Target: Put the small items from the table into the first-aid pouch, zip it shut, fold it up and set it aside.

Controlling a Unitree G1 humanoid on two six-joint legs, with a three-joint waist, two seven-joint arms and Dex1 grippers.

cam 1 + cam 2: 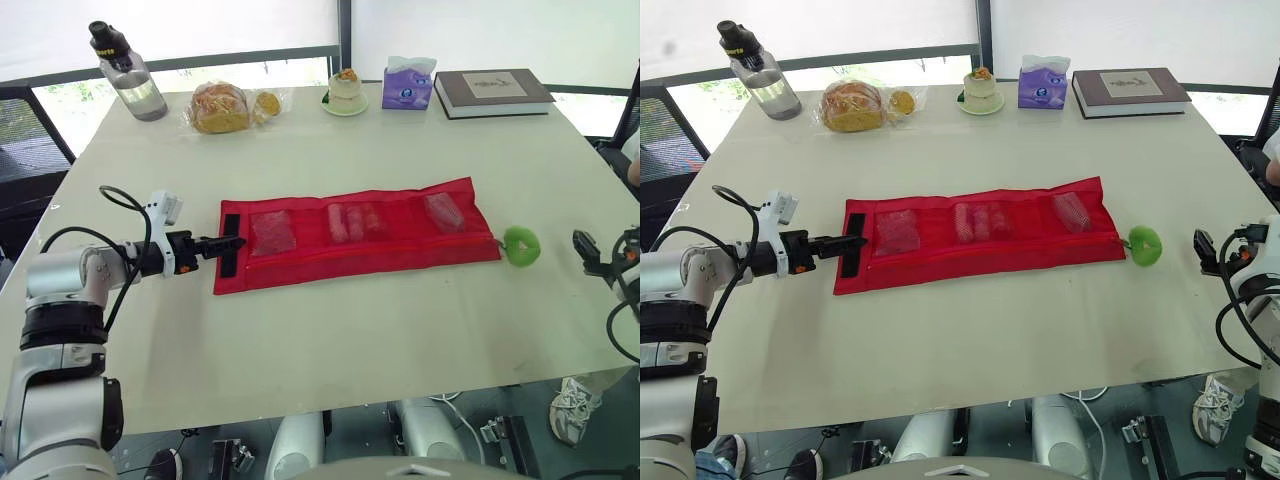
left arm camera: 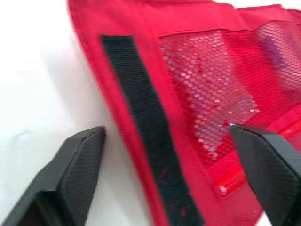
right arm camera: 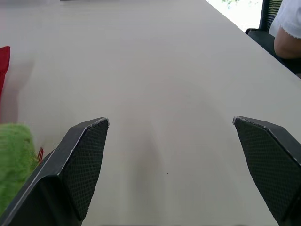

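The red first-aid pouch [image 1: 400,250] lies unfolded flat across the table's middle. Its three mesh pockets hold small items [image 1: 272,232] [image 1: 355,222] [image 1: 443,211]. A black velcro strip [image 1: 231,262] crosses its left end. My left gripper [image 1: 236,243] is open at that end, and in the left wrist view its fingers [image 2: 75,165] stand either side of the strip [image 2: 146,127] and the pouch's corner. A green ring pull [image 1: 521,245] lies off the pouch's right end. My right gripper [image 1: 585,245] hovers open to the right of the ring [image 3: 14,155], holding nothing.
Along the table's far edge stand a water bottle [image 1: 128,75], bagged bread [image 1: 222,107], a small cake on a plate [image 1: 345,92], a purple tissue pack [image 1: 408,85] and a book [image 1: 492,92]. A person's arm [image 3: 287,40] is at the right side.
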